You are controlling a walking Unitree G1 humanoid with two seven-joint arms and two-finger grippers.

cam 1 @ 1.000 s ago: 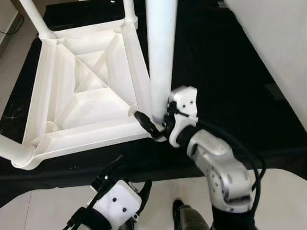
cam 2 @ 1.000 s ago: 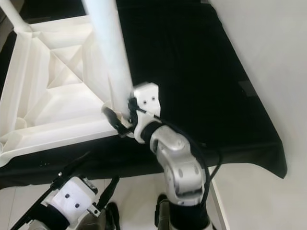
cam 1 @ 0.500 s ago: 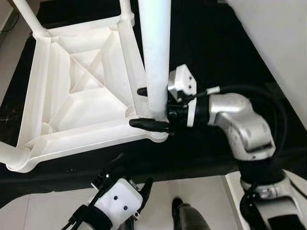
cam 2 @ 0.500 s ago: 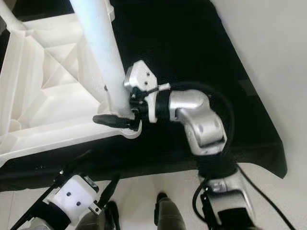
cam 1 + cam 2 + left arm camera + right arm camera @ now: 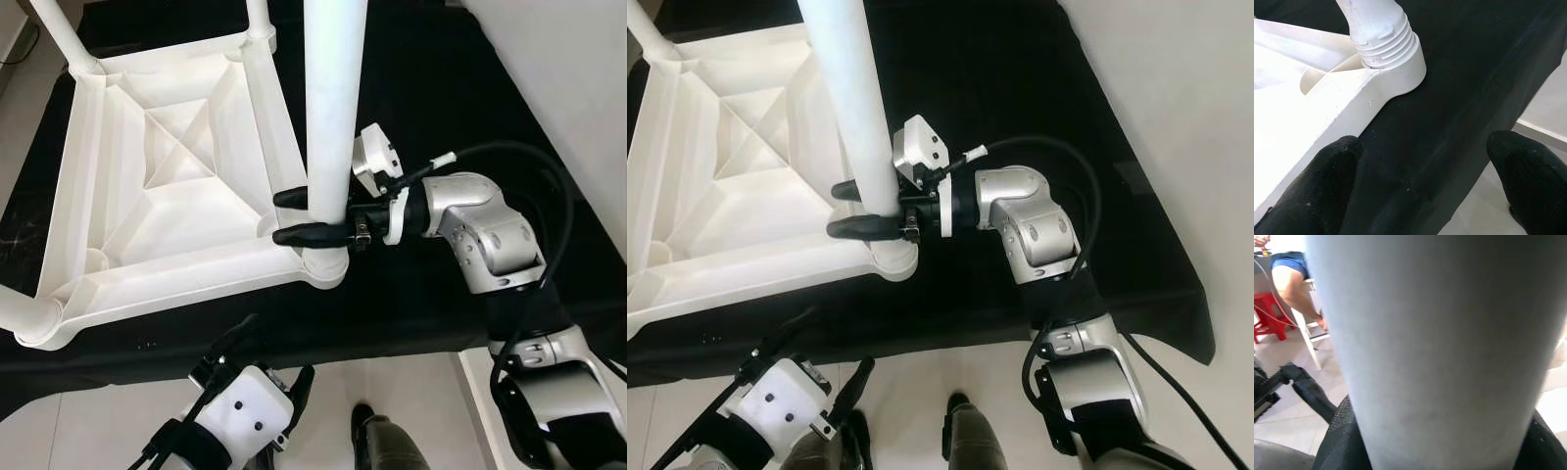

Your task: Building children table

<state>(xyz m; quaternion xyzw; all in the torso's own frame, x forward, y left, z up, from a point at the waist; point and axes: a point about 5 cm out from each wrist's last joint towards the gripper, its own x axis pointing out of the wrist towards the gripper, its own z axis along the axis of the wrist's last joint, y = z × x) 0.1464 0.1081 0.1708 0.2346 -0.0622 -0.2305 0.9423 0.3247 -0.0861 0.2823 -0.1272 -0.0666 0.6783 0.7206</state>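
The upturned tabletop (image 5: pixel 157 186) fills the upper left on a black cloth (image 5: pixel 441 88). Lower left, the left gripper (image 5: pixel 257 403) hangs idle — fingers apart, empty. At centre the right gripper (image 5: pixel 306 216) clamps the leg (image 5: pixel 330 108) just above its corner socket (image 5: pixel 323 266) — probably to seat it.

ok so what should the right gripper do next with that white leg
Probably keep twisting the white plastic table leg down into its corner socket on the upturned white tabletop. The right gripper clasps the leg just above that socket; the left gripper hangs idle below.
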